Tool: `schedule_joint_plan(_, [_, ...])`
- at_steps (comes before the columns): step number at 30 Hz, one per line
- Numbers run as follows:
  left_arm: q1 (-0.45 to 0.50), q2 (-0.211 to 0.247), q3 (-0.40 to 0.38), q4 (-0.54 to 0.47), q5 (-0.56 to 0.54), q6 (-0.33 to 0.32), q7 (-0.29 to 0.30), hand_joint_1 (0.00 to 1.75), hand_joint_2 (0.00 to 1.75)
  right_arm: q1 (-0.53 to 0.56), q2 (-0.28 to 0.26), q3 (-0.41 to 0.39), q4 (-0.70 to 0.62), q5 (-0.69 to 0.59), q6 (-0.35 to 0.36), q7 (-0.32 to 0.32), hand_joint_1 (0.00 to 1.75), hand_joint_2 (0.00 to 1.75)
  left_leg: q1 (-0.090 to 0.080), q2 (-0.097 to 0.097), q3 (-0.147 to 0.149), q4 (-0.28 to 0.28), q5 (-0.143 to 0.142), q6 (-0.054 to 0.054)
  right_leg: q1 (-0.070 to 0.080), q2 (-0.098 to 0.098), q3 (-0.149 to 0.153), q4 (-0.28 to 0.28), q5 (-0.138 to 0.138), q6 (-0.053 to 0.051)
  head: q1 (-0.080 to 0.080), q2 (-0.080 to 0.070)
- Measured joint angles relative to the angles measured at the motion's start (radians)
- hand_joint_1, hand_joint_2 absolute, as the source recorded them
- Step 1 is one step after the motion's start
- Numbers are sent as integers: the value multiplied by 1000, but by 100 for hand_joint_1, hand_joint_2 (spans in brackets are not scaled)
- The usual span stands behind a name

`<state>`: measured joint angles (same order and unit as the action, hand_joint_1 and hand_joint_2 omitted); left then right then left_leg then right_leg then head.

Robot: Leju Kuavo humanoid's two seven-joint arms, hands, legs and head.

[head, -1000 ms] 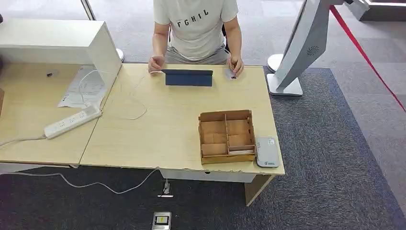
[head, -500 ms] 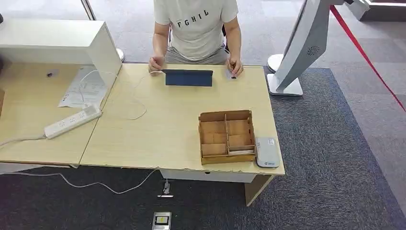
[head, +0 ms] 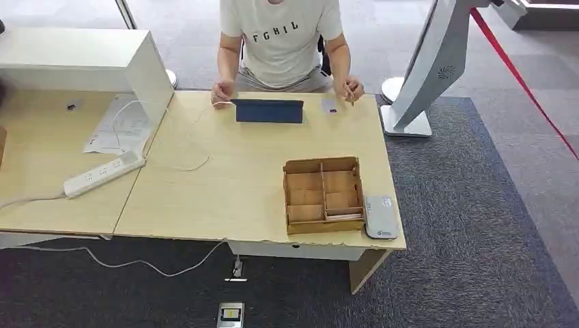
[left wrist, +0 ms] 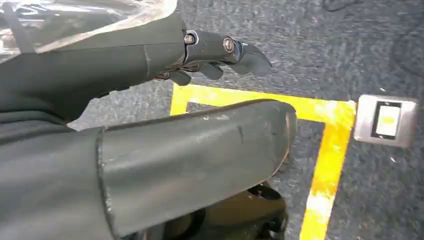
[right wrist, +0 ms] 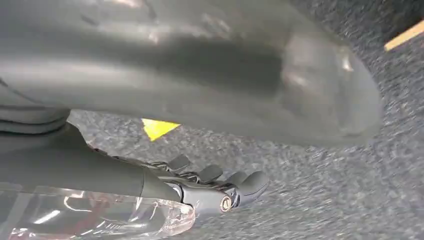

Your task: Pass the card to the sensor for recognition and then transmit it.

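Observation:
A grey flat card reader [head: 380,216] lies at the table's near right corner, touching the right side of a brown cardboard divider box [head: 322,195]. A white card [head: 343,216] lies flat in the box's near right compartment. My left hand [left wrist: 210,145] hangs over the dark carpet with its fingers [left wrist: 225,47] stretched out and nothing in it. My right hand [right wrist: 200,75] hangs the same way, its fingers [right wrist: 215,185] apart and holding nothing.
A person in a white T-shirt [head: 280,34] sits at the table's far side behind a dark blue tablet [head: 269,111], a small grey card-like object [head: 330,106] beside it. A power strip [head: 104,173] and cable lie left. A white kiosk stand [head: 427,68] stands right.
The person's hand at the far right has lifted off the small grey object and moved a little to the right. Nothing else on the table has moved.

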<state>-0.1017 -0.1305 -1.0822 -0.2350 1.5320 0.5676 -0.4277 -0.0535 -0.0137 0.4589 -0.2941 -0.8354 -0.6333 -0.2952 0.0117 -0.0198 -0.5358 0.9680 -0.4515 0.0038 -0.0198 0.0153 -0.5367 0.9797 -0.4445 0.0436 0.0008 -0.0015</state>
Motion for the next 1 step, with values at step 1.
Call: schedule_joint_plan(1, [0,0,0,0,3,-1,-12,0,0,0,-1,-2,3,-7,0,6,0,0,0,0,0,0,0,0,0,0,0,0,0,0,0,0])
